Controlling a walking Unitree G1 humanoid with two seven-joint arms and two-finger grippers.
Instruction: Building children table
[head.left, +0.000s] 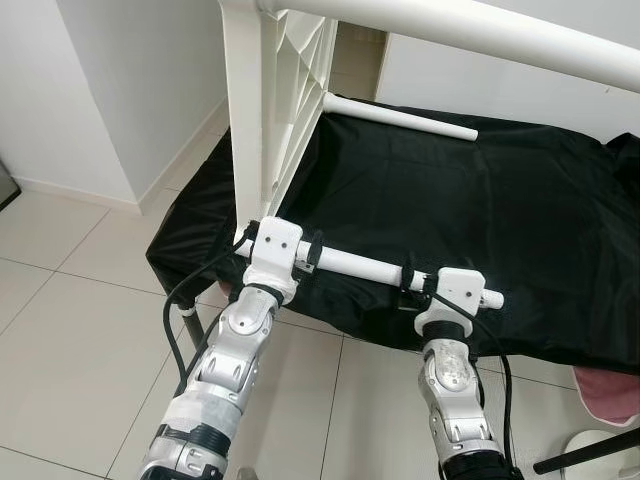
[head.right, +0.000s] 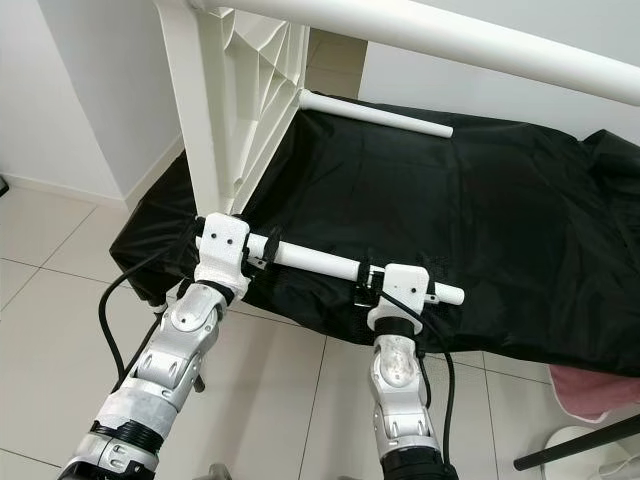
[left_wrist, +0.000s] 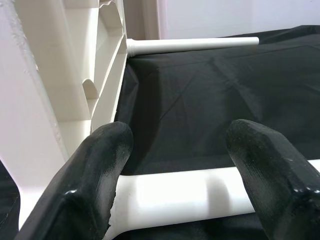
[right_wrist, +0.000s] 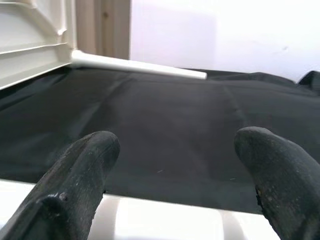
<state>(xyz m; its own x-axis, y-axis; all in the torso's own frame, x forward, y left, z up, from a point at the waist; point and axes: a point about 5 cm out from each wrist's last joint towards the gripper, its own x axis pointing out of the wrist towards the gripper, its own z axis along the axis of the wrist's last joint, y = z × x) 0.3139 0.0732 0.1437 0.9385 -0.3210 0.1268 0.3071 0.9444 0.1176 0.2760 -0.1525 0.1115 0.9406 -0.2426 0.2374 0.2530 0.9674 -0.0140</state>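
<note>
A white plastic children's table (head.left: 272, 110) stands on its side on a black cloth (head.left: 480, 210), its ribbed underside facing right. A white tube leg (head.left: 360, 267) juts from its near corner along the cloth's front edge. My left gripper (head.left: 292, 250) rests on this leg close to the table, and my right gripper (head.left: 445, 285) rests near the leg's free end. In both wrist views the black fingers (left_wrist: 100, 165) (right_wrist: 85, 170) stand wide apart, with the leg (left_wrist: 200, 197) lying crosswise beneath them. Another leg (head.left: 405, 118) sticks out at the far corner, and a third (head.left: 480, 35) runs overhead.
The black cloth covers a low platform ending just ahead of my arms. Pale tile floor (head.left: 70, 300) lies to the left and below. A pink cloth (head.left: 605, 395) and a white object (head.left: 590, 455) with a dark bar sit at the lower right. White walls stand behind.
</note>
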